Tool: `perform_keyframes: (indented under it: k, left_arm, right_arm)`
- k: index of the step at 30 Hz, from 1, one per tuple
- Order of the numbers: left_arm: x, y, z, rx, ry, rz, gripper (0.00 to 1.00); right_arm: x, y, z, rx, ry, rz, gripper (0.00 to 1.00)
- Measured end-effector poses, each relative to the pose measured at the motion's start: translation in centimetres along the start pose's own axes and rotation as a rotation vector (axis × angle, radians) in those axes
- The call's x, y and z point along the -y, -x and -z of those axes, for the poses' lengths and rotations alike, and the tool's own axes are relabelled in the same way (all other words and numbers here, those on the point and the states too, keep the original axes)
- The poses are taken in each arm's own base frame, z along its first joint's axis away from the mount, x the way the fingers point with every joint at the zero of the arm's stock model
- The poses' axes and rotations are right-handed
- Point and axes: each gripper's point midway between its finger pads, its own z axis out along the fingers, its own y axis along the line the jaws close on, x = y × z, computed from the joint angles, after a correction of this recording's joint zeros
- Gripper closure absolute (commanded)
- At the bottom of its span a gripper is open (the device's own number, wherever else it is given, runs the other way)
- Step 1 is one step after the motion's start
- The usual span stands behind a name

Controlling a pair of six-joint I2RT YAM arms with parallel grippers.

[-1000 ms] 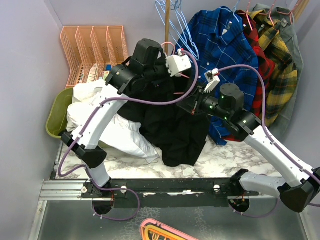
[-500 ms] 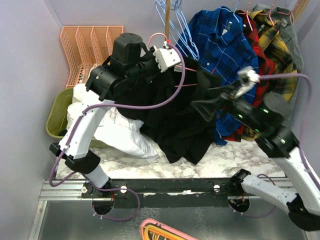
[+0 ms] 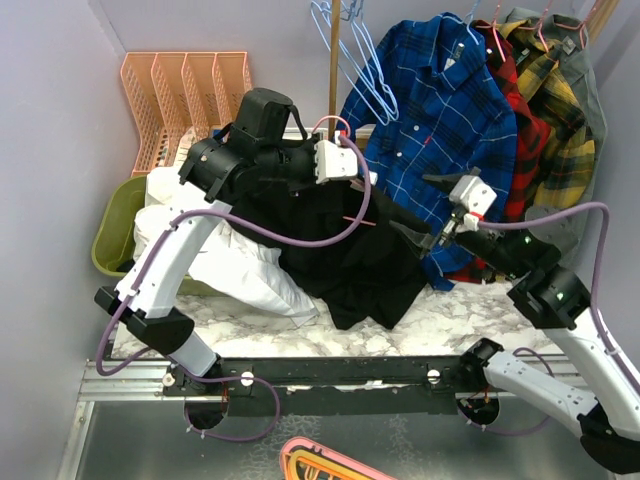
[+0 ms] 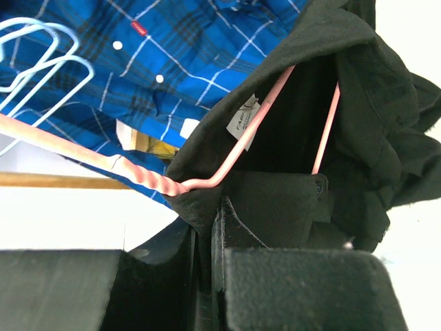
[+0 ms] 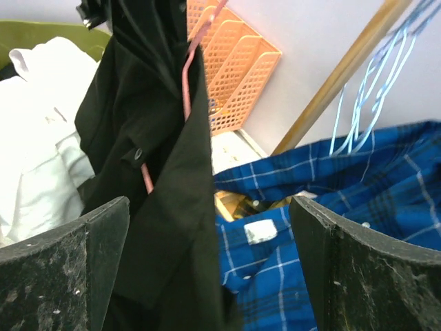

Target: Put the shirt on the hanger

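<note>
Clenched, the left fingers pinch the black shirt over the pink hanger's shoulder, beside its twisted neck. The likely aim is to hold the frame up off the counter so the cloth drapes below it. Both wire shoulders run inside the collar. Right fingers stand spread wide, grasping nothing. The shirt hangs beyond them at their 12 o'clock, untouched, and they look ready to tug a shoulder straight. Farther off, a white garment lies at the shirt's 9 o'clock, and a blue plaid shirt hangs to its right.
</note>
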Motion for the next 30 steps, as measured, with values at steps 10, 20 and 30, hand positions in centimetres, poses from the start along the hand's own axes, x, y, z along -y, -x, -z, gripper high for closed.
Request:
perform_keyframes:
  k: [10,20,30]
  left_arm:
    - [2.5,0.6,1.9,0.027,-0.087,-0.102,1.00]
    - [3.8,-0.6,2.0,0.001,-0.129,-0.133,1.00]
    - [4.2,-0.8,2.1,-0.003,-0.143,-0.123,1.00]
  right_arm:
    - [-2.9,0.2,-3.1,-0.064,0.294,0.098,0.13]
    - [-6.8,-2.2,-1.2,-0.117,0.495,0.060,0.14]
    - [-8.5,-6.8,-1.4,-0.198,0.540,0.008,0.49]
